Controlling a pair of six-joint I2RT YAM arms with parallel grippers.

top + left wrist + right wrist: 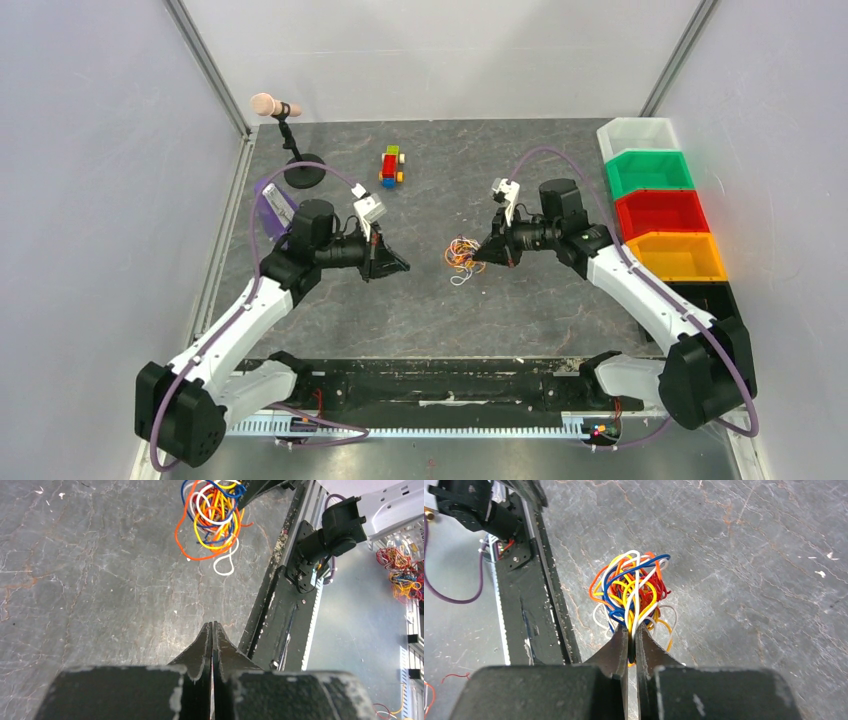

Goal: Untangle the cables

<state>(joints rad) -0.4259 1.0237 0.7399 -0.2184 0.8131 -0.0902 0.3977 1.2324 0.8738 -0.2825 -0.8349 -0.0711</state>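
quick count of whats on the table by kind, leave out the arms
cable bunch: 1
toy car: 1
microphone on stand: 1
bins: 5 (white, green, red, orange, black)
purple holder: 1
total: 9

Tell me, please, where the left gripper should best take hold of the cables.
Probably the white loop sticking out of the cables on the side facing the left gripper: it is a single open strand, apart from the rest. Come in from the left, opposite the right gripper, which is shut on the far side. The left gripper is shut, so open it first.
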